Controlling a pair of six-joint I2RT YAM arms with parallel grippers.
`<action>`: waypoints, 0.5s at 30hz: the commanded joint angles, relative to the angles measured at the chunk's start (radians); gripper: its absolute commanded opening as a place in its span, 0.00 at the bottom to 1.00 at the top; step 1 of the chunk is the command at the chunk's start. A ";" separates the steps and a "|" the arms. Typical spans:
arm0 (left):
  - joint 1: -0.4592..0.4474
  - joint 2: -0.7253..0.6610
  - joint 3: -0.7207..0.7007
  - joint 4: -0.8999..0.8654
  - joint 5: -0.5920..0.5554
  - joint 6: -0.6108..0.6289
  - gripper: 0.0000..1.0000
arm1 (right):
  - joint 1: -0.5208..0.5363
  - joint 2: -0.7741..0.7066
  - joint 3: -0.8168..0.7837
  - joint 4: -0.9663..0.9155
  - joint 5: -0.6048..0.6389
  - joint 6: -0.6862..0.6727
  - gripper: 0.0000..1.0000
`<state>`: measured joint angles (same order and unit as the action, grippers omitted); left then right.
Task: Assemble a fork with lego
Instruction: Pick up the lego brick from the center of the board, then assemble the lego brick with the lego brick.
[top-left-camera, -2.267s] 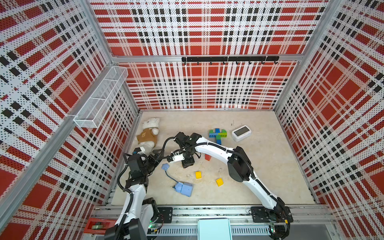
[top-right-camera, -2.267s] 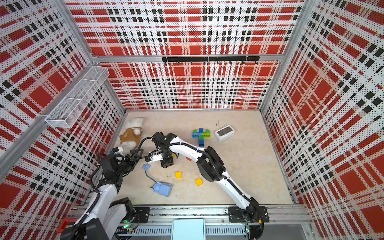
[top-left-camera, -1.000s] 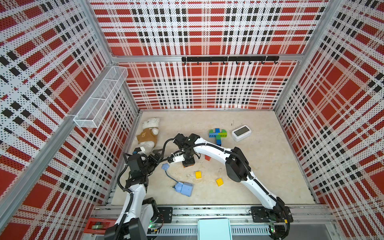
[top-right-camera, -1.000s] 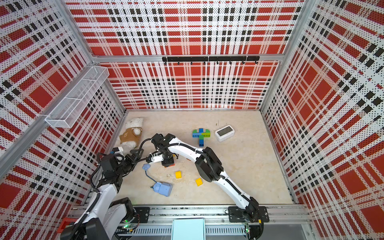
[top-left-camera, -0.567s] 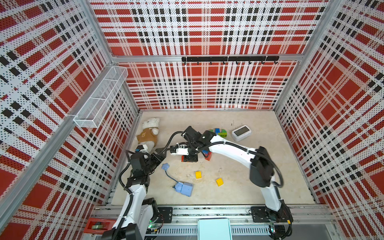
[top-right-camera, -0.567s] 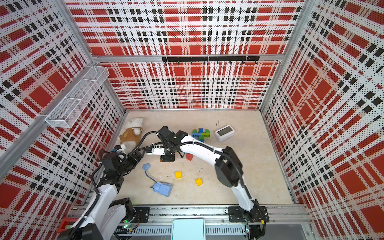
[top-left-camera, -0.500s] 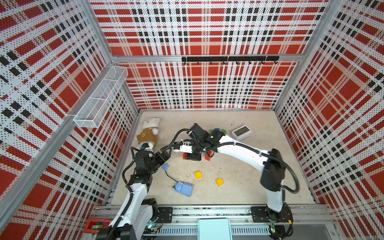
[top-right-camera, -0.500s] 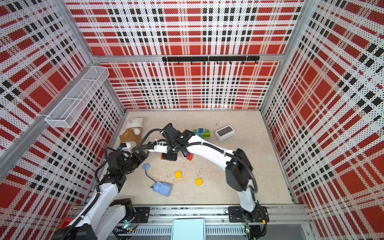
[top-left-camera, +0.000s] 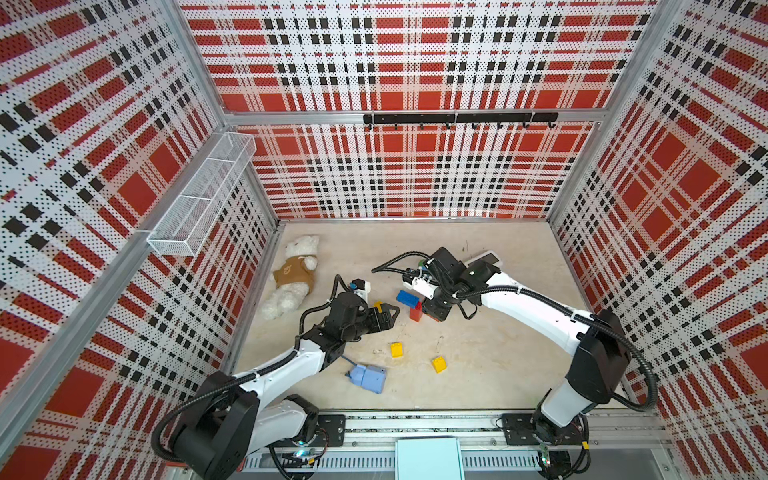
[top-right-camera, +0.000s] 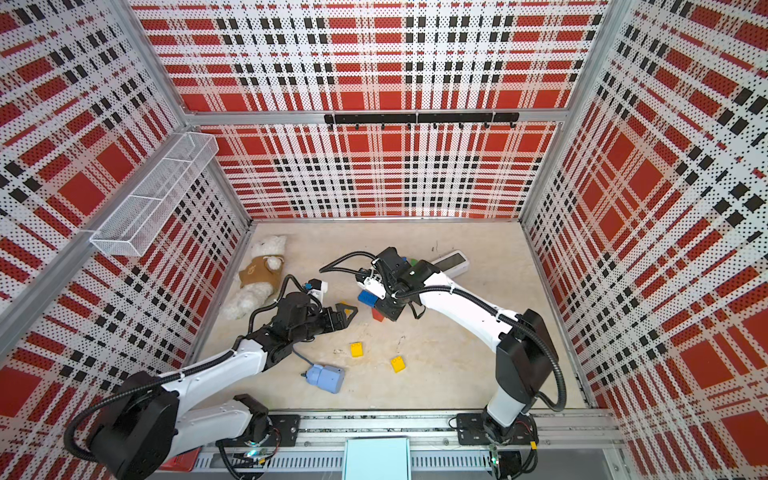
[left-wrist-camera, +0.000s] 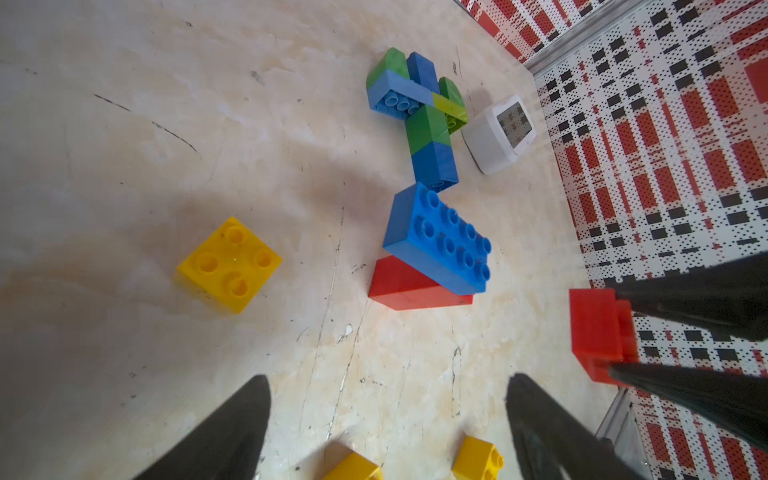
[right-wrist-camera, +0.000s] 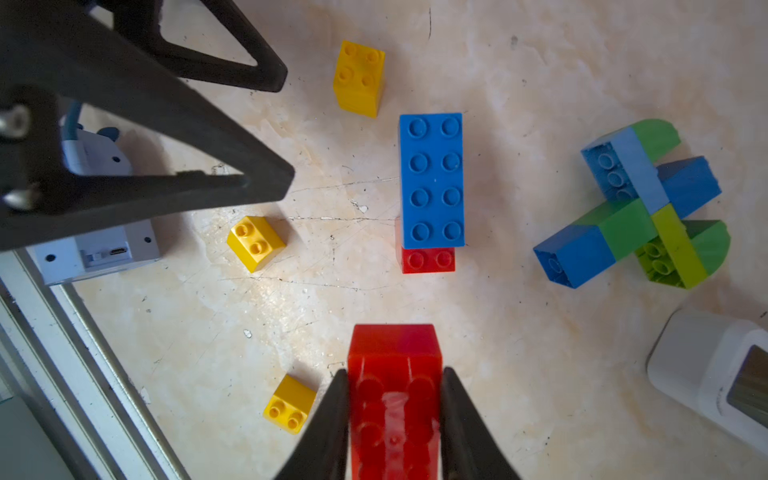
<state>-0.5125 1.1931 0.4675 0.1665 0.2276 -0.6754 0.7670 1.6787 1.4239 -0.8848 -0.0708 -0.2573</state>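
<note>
Clamps a red brick in the right gripper just beside the blue brick, probably for stacking, with the left gripper spread wide nearby, seemingly ready to steady.

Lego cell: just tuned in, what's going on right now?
The right gripper is shut on a red brick, next to a blue brick stacked on a second red brick. The left gripper hangs open and empty nearby. A blue-green cross and loose yellow bricks lie on the table.
</note>
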 joint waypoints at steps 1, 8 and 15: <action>-0.007 0.018 0.018 0.076 -0.020 0.002 0.91 | -0.015 0.049 0.033 0.010 0.005 0.046 0.19; -0.004 0.043 0.010 0.107 -0.008 -0.008 0.91 | -0.025 0.128 0.080 0.013 0.009 0.043 0.19; -0.001 0.045 0.003 0.120 -0.006 -0.015 0.91 | -0.025 0.160 0.115 0.013 -0.008 0.040 0.19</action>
<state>-0.5133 1.2377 0.4671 0.2485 0.2272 -0.6838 0.7441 1.8240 1.5085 -0.8845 -0.0666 -0.2165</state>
